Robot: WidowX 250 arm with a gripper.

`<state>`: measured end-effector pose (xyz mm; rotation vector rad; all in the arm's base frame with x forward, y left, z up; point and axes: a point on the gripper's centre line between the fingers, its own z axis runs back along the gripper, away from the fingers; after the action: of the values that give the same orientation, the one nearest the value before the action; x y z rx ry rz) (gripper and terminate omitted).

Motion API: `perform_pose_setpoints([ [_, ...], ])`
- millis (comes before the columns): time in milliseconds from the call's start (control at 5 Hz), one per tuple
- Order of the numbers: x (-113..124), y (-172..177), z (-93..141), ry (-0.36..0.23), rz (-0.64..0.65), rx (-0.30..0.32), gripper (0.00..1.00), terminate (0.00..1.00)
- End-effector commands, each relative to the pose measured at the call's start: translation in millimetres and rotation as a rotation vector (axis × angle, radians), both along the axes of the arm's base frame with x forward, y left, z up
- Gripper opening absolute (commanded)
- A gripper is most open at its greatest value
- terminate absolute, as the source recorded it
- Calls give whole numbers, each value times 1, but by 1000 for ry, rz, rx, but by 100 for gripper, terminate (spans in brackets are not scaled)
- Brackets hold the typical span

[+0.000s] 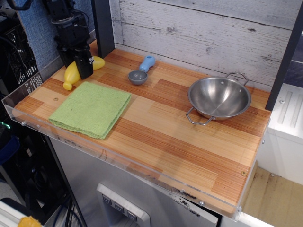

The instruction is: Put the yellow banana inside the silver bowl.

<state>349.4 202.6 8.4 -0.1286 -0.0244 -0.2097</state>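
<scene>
Observation.image shows the gripper (81, 64) at the far left, its black fingers straddling the yellow banana (71, 75); whether they pinch it cannot be told. A green cloth (90, 109) lies nearer. The silver bowl (219, 98) sits well apart, right.

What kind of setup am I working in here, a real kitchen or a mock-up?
Likely a toy kitchen mock-up in a lab: a small wooden counter with a clear acrylic rim, a whitewashed plank backdrop, and a toy yellow banana.
</scene>
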Motion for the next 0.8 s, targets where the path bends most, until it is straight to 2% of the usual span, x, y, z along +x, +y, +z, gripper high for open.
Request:
perform_pose_setpoints([
  [0, -4, -16, 52, -93, 19, 70, 0, 0],
  [200, -13, -38, 102, -117, 153, 79, 0, 0],
  [400, -15, -88, 147, -136, 178, 71, 0, 0],
  [600, -9, -135, 153, -102, 76, 33, 0, 0],
])
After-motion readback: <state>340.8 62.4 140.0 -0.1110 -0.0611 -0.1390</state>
